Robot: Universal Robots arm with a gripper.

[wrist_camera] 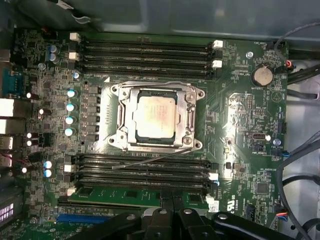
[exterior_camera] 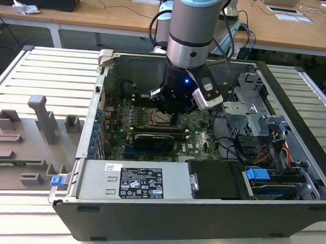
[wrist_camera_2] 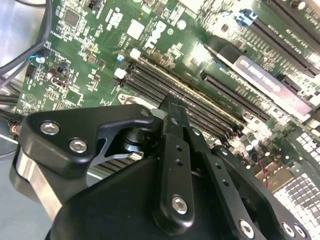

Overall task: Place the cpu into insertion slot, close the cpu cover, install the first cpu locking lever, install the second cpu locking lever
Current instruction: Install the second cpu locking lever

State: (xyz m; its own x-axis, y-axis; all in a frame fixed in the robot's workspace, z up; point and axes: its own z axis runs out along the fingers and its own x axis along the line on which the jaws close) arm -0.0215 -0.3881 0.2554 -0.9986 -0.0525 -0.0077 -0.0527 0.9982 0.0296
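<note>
Gripper (wrist_camera: 172, 207) fingers together, near cpu (wrist_camera: 156, 116) seated under cpu cover (wrist_camera: 186, 117).

We see the arm (exterior_camera: 192, 25) pointing straight down, its grey wrist upright and the black claw (exterior_camera: 172, 109) hanging low beneath it; in both wrist views the claw's fingers (wrist_camera: 167, 220) lie pressed together, holding nothing

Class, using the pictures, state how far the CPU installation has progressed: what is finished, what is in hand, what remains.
Done: the cpu sits in the insertion slot, and the cpu cover lies closed around it. In hand: nothing visibly held; the claw hovers above the memory slots beside the socket. Left: one thin locking lever juts out at an angle, apparently unlatched; the other lever's state cannot be told.
</note>
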